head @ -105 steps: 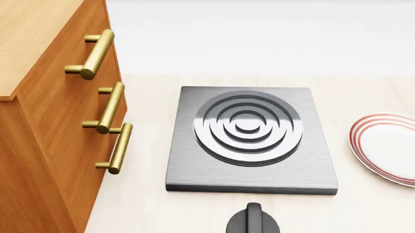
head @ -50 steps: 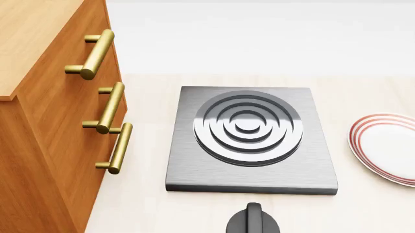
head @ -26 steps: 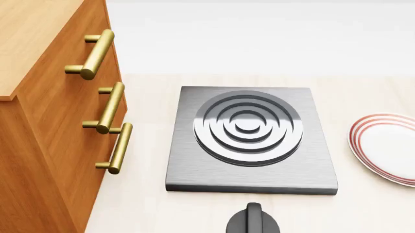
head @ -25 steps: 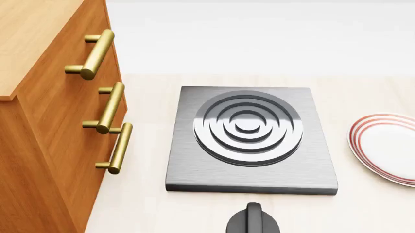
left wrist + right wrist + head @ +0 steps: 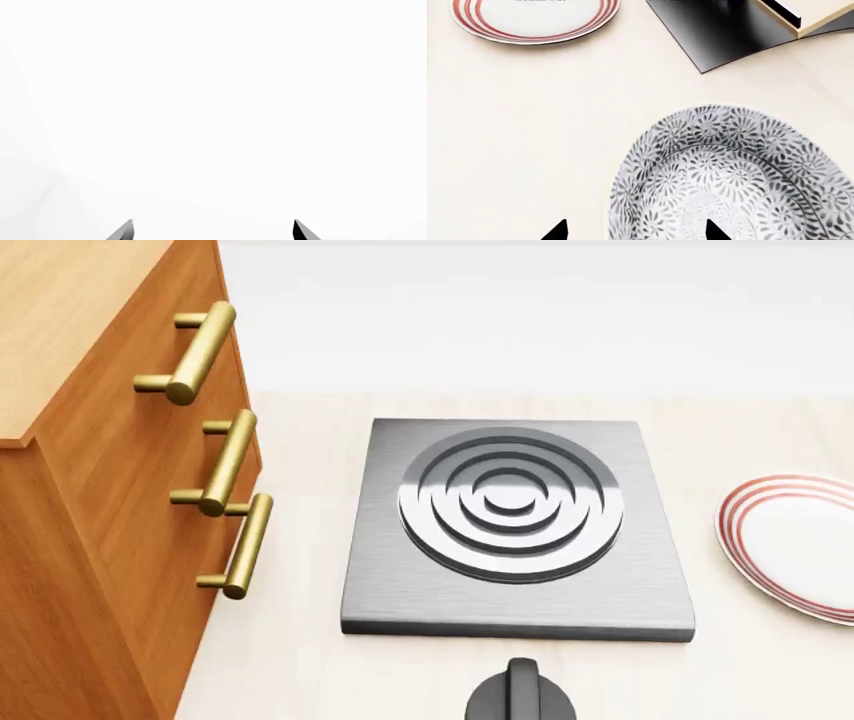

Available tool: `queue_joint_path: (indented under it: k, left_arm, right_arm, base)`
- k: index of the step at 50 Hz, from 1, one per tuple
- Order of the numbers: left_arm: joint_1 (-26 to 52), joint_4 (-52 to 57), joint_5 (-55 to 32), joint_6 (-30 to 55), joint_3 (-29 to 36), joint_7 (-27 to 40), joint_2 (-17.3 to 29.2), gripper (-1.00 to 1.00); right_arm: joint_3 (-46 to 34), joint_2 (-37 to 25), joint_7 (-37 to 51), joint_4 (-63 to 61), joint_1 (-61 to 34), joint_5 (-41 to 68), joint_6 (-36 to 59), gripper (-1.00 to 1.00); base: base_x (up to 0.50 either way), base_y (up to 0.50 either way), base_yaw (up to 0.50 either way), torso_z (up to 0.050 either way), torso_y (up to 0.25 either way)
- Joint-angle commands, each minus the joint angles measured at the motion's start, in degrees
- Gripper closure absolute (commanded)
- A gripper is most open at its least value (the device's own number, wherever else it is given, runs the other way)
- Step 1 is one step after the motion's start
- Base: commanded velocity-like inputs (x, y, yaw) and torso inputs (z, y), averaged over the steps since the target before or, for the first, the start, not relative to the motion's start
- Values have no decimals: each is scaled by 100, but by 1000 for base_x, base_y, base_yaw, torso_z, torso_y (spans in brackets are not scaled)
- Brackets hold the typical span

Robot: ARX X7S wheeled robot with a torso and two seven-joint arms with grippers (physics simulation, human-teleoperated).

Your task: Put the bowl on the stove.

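The stove, a dark-grey brushed slab with one ringed burner, lies in the middle of the head view with nothing on it. The bowl, white with a dense grey-black floral pattern, shows only in the right wrist view, standing on the pale counter. My right gripper is open just above the bowl's near rim, one fingertip outside the rim and the other over the inside. My left gripper is open against blank white, with nothing between its tips. Neither gripper appears in the head view.
A wooden cabinet with brass handles stands left of the stove. A black round knob sits in front of it. The red-ringed white plate lies to the right, the same plate beyond the bowl, beside a dark flat slab corner.
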State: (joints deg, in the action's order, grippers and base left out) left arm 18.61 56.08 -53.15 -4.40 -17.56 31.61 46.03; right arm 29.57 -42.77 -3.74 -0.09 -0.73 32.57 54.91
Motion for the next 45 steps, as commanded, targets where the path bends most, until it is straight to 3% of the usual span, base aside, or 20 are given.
queue_joint_path:
  k: [1, 9, 10, 32, 45]
  left_arm:
    - [5, -20, 162, 22, -60, -99, -103, -100]
    - [15, -22, 157, 11, -59, -75, -79, -100]
    - [14, -22, 152, 11, -59, -73, -74, -100]
    - [-14, -28, 180, -34, -44, -41, -52, -100]
    - [-18, -28, 153, -63, -73, 4, -17, -100]
  right_arm:
    - [-19, 287, -66, 161, 187, -91, -167, -100]
    - [-86, 309, -48, 138, 215, -166, -286, -100]
    - [-106, 305, -55, 127, 232, -189, -324, 100]
    - [303, 364, -49, -207, 702, -139, -448, 100]
    - [1648, -229, -639, -1368, 1330, 589, 51, 100]
  base:
    - [0, 0, 0, 0, 0]
    - [0, 0, 0, -2, 0]
    - [0, 0, 0, 0, 0]
    - [0, 0, 0, 0, 0]
    - [0, 0, 0, 0, 0]
